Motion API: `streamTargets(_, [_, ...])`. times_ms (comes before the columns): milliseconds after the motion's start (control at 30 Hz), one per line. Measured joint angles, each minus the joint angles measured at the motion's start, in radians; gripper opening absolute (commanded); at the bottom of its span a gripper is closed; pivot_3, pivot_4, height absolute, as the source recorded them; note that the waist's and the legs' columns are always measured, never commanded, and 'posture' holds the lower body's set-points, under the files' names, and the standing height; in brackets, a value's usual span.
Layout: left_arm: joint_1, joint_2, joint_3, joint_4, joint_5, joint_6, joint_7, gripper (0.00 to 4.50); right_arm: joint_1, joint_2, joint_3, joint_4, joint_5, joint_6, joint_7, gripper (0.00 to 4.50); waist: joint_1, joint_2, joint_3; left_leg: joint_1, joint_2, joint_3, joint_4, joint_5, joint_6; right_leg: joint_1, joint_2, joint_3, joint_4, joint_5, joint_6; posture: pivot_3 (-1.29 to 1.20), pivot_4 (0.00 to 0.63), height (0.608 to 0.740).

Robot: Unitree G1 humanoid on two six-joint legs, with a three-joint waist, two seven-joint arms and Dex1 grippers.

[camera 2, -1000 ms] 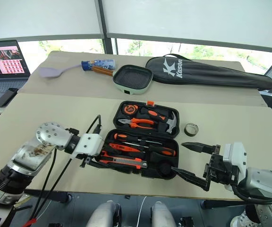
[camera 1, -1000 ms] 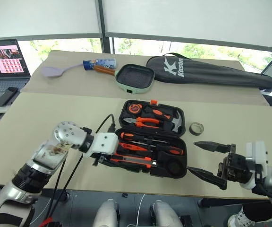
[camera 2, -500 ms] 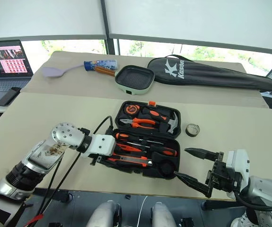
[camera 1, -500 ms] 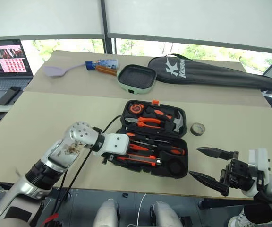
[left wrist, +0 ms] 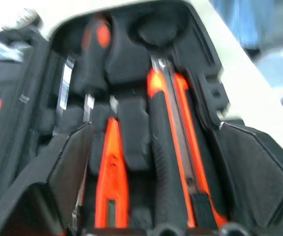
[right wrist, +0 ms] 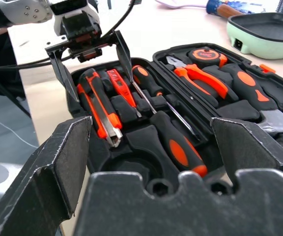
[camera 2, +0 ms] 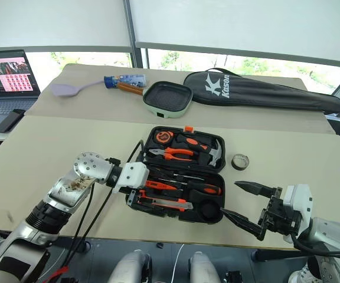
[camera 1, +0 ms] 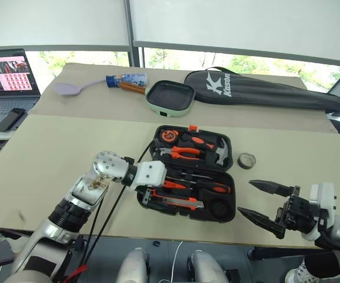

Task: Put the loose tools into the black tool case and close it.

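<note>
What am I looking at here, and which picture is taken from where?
A two-armed humanoid robot is packing a tool case that lies open on a table. Two pictures come from cameras in its head, looking down over its arms. The other two come from cameras on its wrists, looking along each gripper's two black fingers. The left gripper hangs open over the case's front half, above the utility knife and tester screwdriver already in their slots. The right gripper waits open beside the case. Neither holds anything. A small tape roll lies loose to the right of the case.
</note>
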Motion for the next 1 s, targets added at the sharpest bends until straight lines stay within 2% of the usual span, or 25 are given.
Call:
streamTargets(67, [0.000,-0.005,0.055,0.001,-0.080,-0.002,-0.031,3.76,-0.008,0.006,0.000,0.017,-0.011,-0.006,0.000,4.50,-0.001,0.000,0.000,0.000,0.000,0.000,0.000,0.000,0.000,0.000,0.000,0.000,0.000,0.000,0.000,0.00,0.150,0.740])
streamTargets(133, [0.004,0.016,0.082,0.003,-0.108,-0.008,-0.059,3.01,-0.008,0.017,0.000,0.037,-0.015,-0.015,0.000,4.50,-0.001,0.000,0.000,0.000,0.000,0.000,0.000,0.000,0.000,0.000,0.000,0.000,0.000,0.000,0.000,0.00,0.150,0.740])
streamTargets(367, [0.126,0.008,0.086,0.063,-0.081,-0.168,-0.078,0.32,-0.006,0.067,-0.001,0.063,-0.018,-0.045,-0.003,4.50,0.001,0.001,-0.001,0.000,0.000,0.000,0.000,0.000,0.000,0.000,0.000,0.000,0.000,0.000,0.000,0.00,0.150,0.740])
streamTargets(400, [0.135,0.001,0.085,0.065,-0.070,-0.177,-0.068,0.06,-0.007,0.070,0.000,0.066,-0.020,-0.049,-0.003,4.50,0.002,0.001,-0.001,0.000,0.000,0.000,0.000,0.000,0.000,0.001,0.000,0.000,0.000,0.000,0.000,0.00,0.150,0.740])
streamTargets(567, [0.146,-0.019,0.042,0.113,0.035,-0.218,0.008,0.06,-0.010,0.078,0.008,0.069,-0.030,-0.060,-0.003,4.50,0.001,0.001,-0.001,0.001,0.000,0.000,0.001,0.000,0.000,0.001,0.000,0.000,0.000,0.000,0.001,0.00,0.150,0.740])
streamTargets(733, [0.145,-0.030,0.024,0.117,0.070,-0.218,0.053,0.06,-0.015,0.078,0.014,0.070,-0.032,-0.060,-0.003,4.50,0.002,0.005,-0.003,0.004,0.000,0.000,0.001,0.000,0.000,0.005,-0.001,0.000,0.000,0.000,0.001,0.00,0.150,0.740])
streamTargets(833, [0.145,-0.034,0.006,0.101,0.085,-0.149,0.095,0.06,-0.013,0.078,0.014,0.069,-0.032,-0.060,-0.004,4.50,0.004,0.007,-0.004,0.012,0.000,0.000,0.000,-0.001,0.000,0.014,-0.001,-0.001,-0.002,0.000,0.001,0.00,0.150,0.740])
streamTargets(1000, [0.142,-0.022,-0.027,0.044,0.107,-0.015,0.119,0.06,0.006,0.081,0.014,0.063,-0.032,-0.060,-0.012,4.50,-0.001,0.013,-0.009,0.013,0.000,0.000,0.000,-0.001,0.000,0.013,-0.001,0.000,-0.002,0.000,0.001,0.00,0.150,0.740])
